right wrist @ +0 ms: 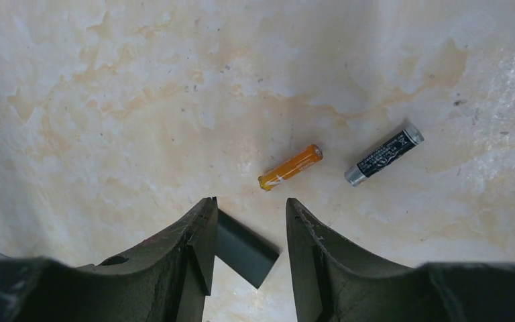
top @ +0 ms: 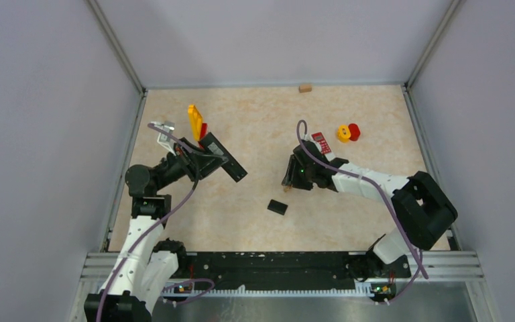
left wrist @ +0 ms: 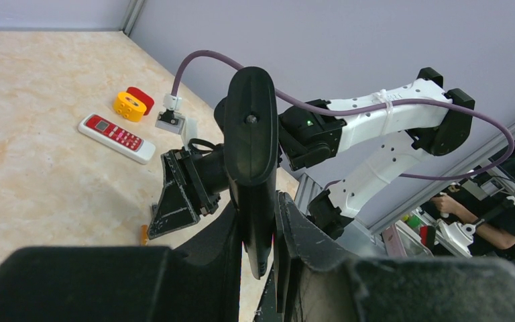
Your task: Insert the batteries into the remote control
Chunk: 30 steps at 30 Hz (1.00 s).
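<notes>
Top camera: the left gripper (top: pixel 204 161) is clamped on the black remote (top: pixel 226 159), which it holds off the table (top: pixel 261 114) on the left side. The right gripper (top: pixel 294 180) hangs low near the middle. A black cover (top: pixel 277 206) lies just nearer the bases. The batteries are too small to make out here. A red remote (top: pixel 320 142) lies close behind the right wrist, with a yellow toy (top: pixel 342 133) and a red toy (top: pixel 354 131) beyond it. A wood block (top: pixel 305 87) sits at the far edge.

Left wrist camera: the black remote stands on end between the closed fingers, gripped near its middle. I cannot tell which face has the battery bay. It could pivot or slip when a cell is pressed in.

Right wrist camera: the right jaws stand apart with nothing between them. The orange battery (right wrist: pixel 290 168) lies on the table just ahead of the fingertips. The dark battery (right wrist: pixel 383 156) lies near it, not touching. The cover is partly under one finger, so a descent could land on its edge and skew the grasp. The orange battery lies slantwise to the jaws. It may roll away as they close, or get nudged into the dark one. Only two cells show here.
</notes>
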Motion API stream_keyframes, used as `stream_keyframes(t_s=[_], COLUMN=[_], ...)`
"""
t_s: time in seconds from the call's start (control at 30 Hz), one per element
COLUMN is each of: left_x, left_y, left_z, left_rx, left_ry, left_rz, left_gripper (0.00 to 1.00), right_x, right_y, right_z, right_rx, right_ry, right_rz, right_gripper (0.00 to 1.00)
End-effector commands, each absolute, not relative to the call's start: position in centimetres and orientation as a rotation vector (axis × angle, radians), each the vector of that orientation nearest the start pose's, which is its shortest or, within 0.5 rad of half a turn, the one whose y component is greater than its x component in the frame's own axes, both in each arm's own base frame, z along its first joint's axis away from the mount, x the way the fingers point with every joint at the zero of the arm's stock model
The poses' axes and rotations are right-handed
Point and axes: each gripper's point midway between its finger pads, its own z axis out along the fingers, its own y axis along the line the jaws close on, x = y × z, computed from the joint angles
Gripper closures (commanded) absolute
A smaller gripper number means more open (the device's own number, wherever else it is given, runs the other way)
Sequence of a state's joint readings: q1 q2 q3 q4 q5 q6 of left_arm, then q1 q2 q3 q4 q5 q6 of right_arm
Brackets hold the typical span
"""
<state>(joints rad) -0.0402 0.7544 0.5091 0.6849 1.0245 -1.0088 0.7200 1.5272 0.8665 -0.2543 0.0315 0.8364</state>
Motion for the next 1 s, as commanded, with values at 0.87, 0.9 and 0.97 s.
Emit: stream_keyframes(t_s=[0.87, 0.9, 0.97], left_x=[21.4, 21.4, 21.4], left_y=[-17.4, -17.4, -17.4], left_z=[32.9, 32.9, 32.9], left_rx=[0.328, 0.327, 0.327], left_ry=[1.462, 1.463, 1.462], left_rz=[-1.398, -1.398, -1.396], left_gripper=[1.0, 1.0, 1.0], right_x=[28.7, 28.7, 28.7], right_y=[27.2, 27.1, 26.9], right_z=[4.0, 3.8, 3.3], right_rx=[0.277, 0.287, 0.303], right_ry=[2.591, 2.597, 2.611], right_rz=[0.484, 0.473, 0.442], right_gripper=[0.58, 0.58, 0.6])
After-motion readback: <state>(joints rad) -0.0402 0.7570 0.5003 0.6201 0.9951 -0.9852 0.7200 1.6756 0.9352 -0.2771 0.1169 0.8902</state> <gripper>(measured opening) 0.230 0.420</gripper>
